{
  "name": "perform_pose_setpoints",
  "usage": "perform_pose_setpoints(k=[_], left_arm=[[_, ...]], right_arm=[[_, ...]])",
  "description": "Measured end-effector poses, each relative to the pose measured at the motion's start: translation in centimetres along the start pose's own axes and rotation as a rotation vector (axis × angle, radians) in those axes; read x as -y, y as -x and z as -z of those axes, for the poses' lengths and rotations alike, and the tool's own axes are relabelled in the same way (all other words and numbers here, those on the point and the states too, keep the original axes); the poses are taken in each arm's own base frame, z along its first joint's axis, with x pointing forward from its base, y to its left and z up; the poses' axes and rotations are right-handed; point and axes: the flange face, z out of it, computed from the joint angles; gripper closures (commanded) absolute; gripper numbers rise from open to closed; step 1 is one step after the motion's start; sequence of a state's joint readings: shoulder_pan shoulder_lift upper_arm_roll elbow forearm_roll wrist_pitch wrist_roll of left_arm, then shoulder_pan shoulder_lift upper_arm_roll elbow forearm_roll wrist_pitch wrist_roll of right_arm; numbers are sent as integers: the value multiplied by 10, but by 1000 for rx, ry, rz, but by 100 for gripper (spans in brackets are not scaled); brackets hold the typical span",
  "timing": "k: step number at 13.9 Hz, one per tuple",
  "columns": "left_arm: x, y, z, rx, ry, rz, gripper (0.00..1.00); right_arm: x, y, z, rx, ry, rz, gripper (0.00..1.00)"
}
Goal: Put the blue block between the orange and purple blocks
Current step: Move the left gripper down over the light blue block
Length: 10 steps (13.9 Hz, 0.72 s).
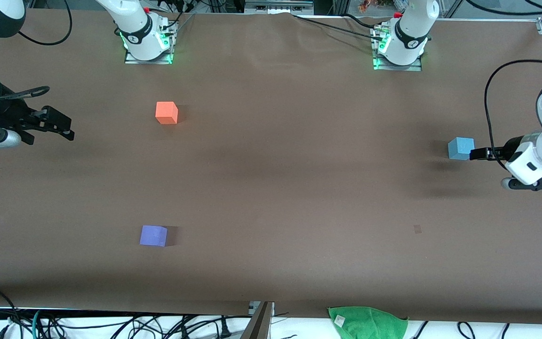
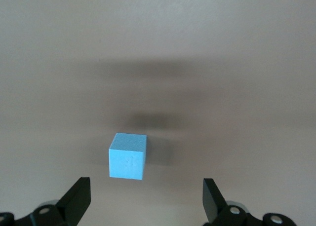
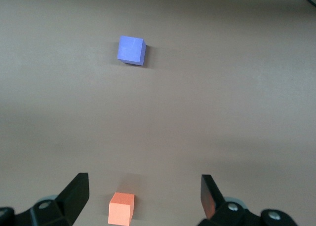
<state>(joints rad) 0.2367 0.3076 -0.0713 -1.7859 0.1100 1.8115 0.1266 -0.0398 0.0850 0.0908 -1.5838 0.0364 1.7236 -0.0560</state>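
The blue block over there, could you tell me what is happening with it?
The left gripper, jaws open, hangs beside the blue block, which sits untouched at the left arm's end of the table. The orange block and purple block lie apart toward the right arm's end. The right gripper waits open near the orange one.

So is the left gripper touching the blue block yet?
Apart. The left wrist view shows the blue block sitting ahead of the open left gripper.

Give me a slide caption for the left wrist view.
Left gripper, fingers open, hovers by the blue block on the table.
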Motion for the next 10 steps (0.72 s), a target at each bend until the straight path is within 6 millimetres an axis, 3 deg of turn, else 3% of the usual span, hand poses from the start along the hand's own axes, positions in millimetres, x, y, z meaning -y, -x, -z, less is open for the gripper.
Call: perform_pose_setpoints(k=[4,10], left_arm=[[18,19,-66,-49,-17,-59,0],[40,54,-142,-106,-6,-118,0]], right_arm=[[-2,0,0,2,0,-3,0],[-10,0,-3,7,2,-17,0]])
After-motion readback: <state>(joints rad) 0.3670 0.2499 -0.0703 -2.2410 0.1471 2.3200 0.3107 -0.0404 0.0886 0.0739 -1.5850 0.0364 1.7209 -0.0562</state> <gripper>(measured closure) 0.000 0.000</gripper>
